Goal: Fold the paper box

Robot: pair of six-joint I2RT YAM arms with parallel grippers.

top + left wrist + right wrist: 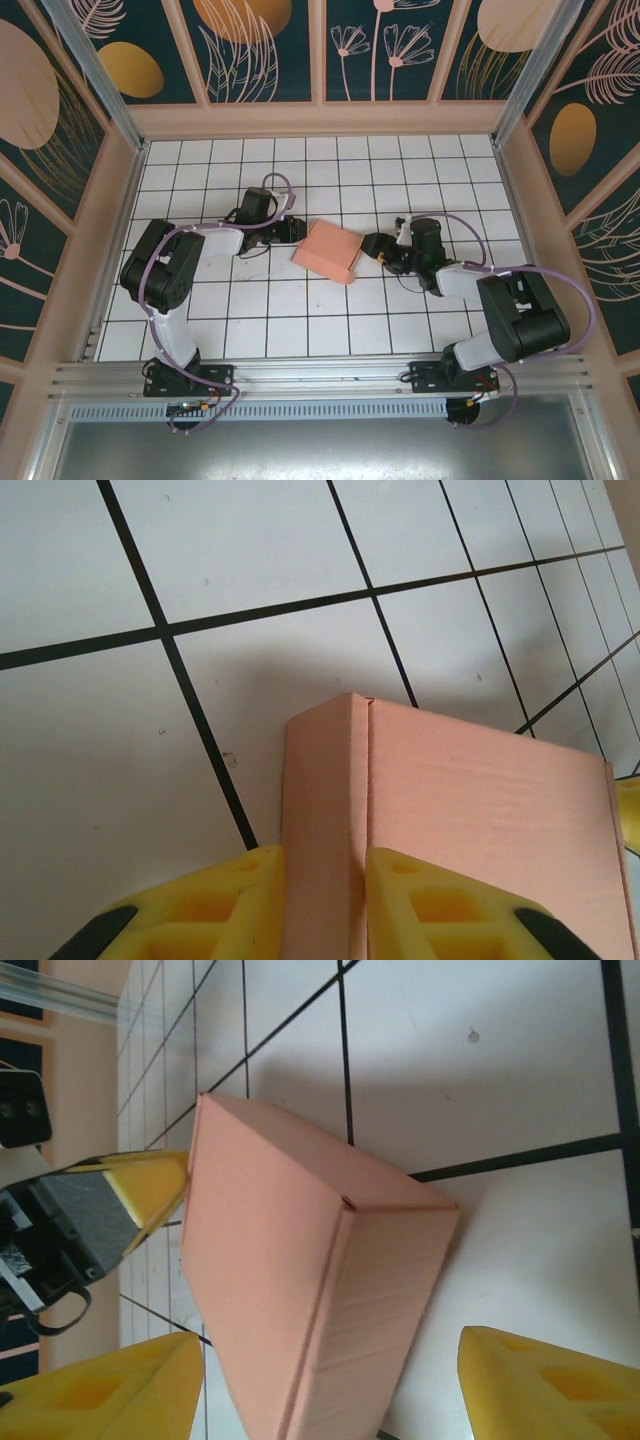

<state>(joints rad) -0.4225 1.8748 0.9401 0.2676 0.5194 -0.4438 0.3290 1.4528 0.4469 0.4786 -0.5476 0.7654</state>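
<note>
**Squarely between two grippers: the paper box**

From above, we find the paper box (327, 250) folded into a compact salmon-pink block on the white tiled surface (250, 320). It lies near the centre of the frame, askew to the grid lines. The left gripper (291, 229) meets its upper-left edge, and the right gripper (376, 246) sits just beside its right-hand corner.

In the left wrist view, two yellow fingers (215, 905) enter at the bottom of the frame. They lie against either side of a narrow panel of the box with no gap that we can see, so we read this gripper as clamped on the box. The rest of the box spreads toward the lower right.

In the right wrist view, the fingers (545, 1385) stand wide apart at the lower corners. The box's lower end reaches down between them. A thin strip of tile separates it from the lower-left finger, and it is well clear of the lower-right one.

Several things escape us:

- The box runs off the bottom edge in both wrist views, so its near ends are cut off.
- The right wrist view shows one finger of the left gripper at the box's left edge, with the other hidden behind the cardboard.
- From above, both grippers are too small and dark for us to judge their jaws.
- A yellow sliver (631, 820) at the right edge of the left wrist view is too cropped to name.
</note>
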